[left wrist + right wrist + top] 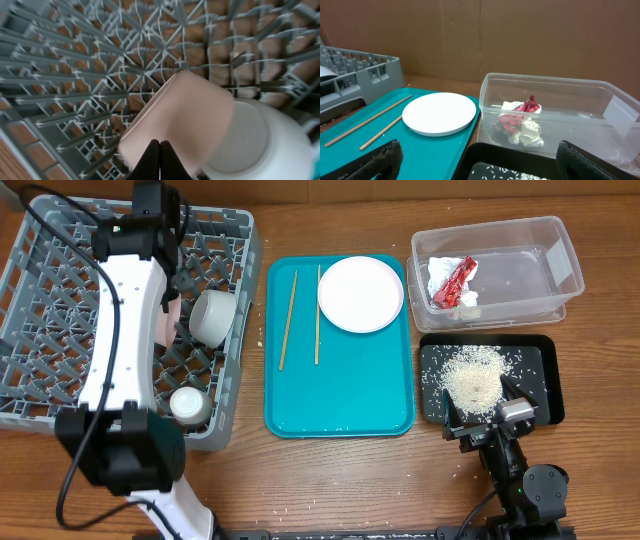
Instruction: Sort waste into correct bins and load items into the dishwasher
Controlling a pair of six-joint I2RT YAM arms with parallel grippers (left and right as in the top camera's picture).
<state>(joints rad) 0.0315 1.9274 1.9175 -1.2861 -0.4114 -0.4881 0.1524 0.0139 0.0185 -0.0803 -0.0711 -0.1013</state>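
Observation:
The grey dish rack (pixel 40 310) holds a white bowl (pixel 213 317), a small white cup (pixel 188 404) and a pink bowl (pixel 173 320) mostly hidden under my left arm. In the left wrist view my left gripper (pixel 160 150) is shut, its tips just over the tilted pink bowl (pixel 185 115), with the pale bowl (pixel 255 140) beside it. The white plate (pixel 360 293) and two chopsticks (pixel 288 320) lie on the teal tray (pixel 340 395). The clear tub (pixel 520 270) holds the napkin (pixel 440 278) and red wrapper (pixel 456 282). Rice (pixel 472 377) lies in the black tray (pixel 545 380). My right gripper (pixel 485 167) is open and empty at that tray's near edge.
The teal tray sits between the rack and the bins. A few rice grains lie scattered on the wooden table (pixel 350 480) near the black tray's front. The rack's pegs (pixel 100 75) stand close around the pink bowl.

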